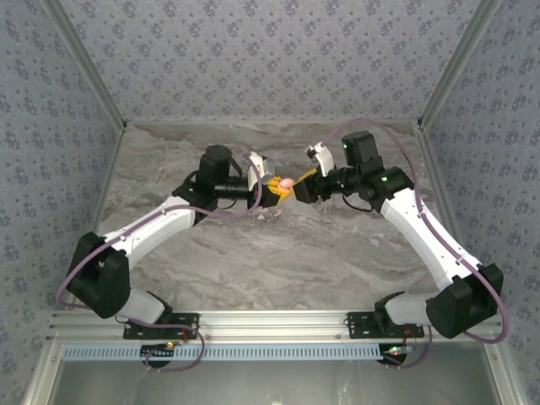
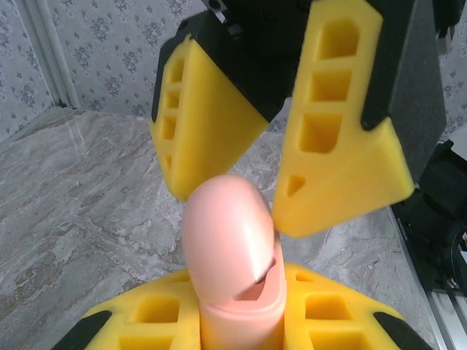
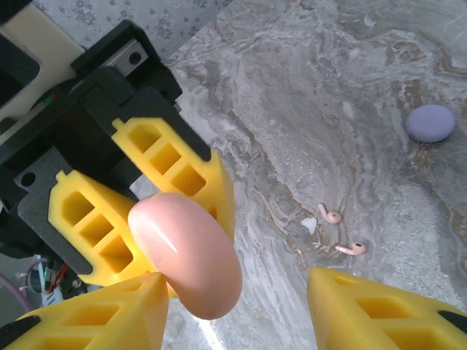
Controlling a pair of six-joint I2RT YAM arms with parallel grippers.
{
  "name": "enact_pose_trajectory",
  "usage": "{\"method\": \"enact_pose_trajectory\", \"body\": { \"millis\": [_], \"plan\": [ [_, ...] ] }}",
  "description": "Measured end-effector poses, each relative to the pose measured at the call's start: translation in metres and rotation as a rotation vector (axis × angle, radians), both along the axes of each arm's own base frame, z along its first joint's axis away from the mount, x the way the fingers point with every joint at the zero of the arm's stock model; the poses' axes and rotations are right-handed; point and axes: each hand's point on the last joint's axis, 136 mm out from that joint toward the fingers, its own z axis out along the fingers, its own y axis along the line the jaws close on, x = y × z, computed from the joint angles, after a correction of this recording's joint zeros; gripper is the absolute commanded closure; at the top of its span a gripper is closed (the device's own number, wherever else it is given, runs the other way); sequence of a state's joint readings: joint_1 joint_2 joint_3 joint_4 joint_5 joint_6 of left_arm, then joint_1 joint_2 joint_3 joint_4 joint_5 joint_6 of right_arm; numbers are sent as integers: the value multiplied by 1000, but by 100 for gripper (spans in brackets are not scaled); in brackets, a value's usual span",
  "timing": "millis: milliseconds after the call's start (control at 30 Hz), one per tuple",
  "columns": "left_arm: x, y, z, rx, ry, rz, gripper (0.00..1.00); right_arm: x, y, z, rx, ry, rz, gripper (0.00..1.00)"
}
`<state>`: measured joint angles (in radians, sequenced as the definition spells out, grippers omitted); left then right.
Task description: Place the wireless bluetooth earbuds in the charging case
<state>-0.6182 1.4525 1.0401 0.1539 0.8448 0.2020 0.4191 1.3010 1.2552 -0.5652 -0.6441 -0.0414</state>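
Pink rounded plastic charging case (image 2: 233,248): smooth shell, high gloss, white highlights streaking it. Yellow blocky finger pads (image 2: 211,124) touching and just beside the case: matt, faintly grainy plastic with open square cells, on matt black plastic backing (image 2: 408,73). Under the case, grey marble-print table top (image 3: 306,87): smooth, low sheen; small pink plastic earbuds (image 3: 330,214) (image 3: 352,249) on it glossy; lilac oval disc (image 3: 430,122), farther from the case, matt and smooth.
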Motion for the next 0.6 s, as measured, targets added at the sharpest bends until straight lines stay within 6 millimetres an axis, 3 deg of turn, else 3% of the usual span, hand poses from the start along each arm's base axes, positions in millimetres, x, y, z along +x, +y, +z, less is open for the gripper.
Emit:
{"method": "enact_pose_trajectory", "body": {
  "millis": [233, 600],
  "plan": [
    [-13, -3, 3, -7, -17, -41, 97, 6, -4, 0, -16, -15, -36, 45],
    [-10, -2, 1, -15, -14, -14, 98, 7, -5, 0, -21, -19, -46, 43]
  ]
}}
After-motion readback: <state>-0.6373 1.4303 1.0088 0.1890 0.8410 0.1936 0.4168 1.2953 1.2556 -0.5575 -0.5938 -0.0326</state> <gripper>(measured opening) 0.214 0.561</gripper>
